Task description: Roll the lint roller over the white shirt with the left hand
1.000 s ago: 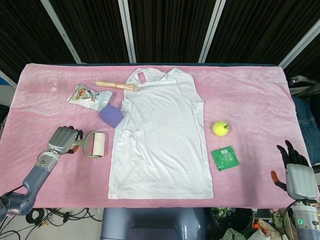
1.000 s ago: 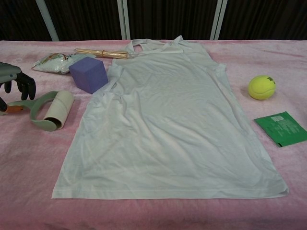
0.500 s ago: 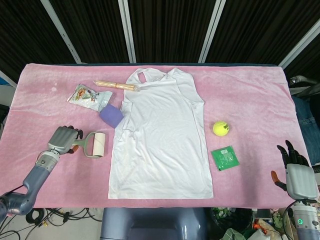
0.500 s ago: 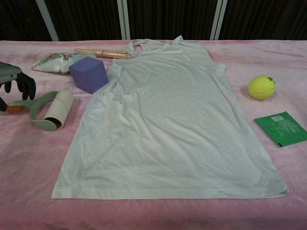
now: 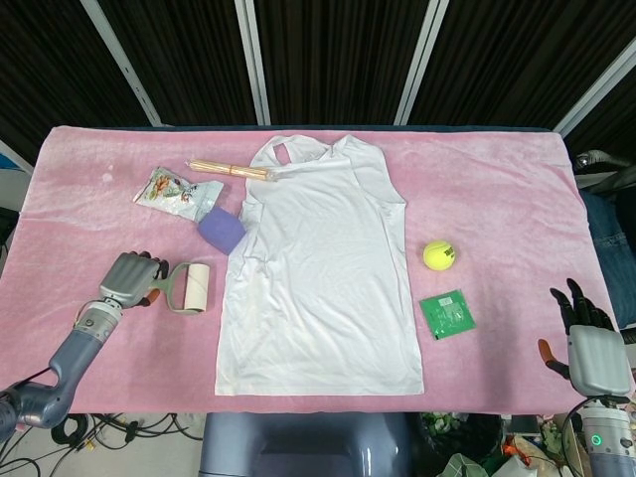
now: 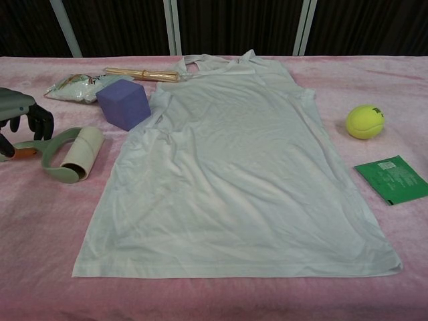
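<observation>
The white sleeveless shirt [image 5: 318,278] lies flat in the middle of the pink table, also seen in the chest view [image 6: 234,167]. Just left of the shirt's edge lies the lint roller [image 5: 189,288], a white roll on a green frame [image 6: 73,155], its handle pointing left. My left hand [image 5: 129,279] sits over that handle end, fingers [image 6: 40,122] curved down above it and not closed around it. My right hand [image 5: 593,348] is at the table's near right corner, fingers spread, holding nothing.
A purple block [image 5: 220,230] stands between the roller and the shirt's shoulder. Behind it are a snack packet [image 5: 174,191] and a bundle of wooden sticks [image 5: 229,169]. Right of the shirt lie a tennis ball [image 5: 438,255] and a green packet [image 5: 447,313].
My left hand has shifted slightly toward the roller's handle, its fingers now further over it. The roller, the shirt and the right hand have stayed put.
</observation>
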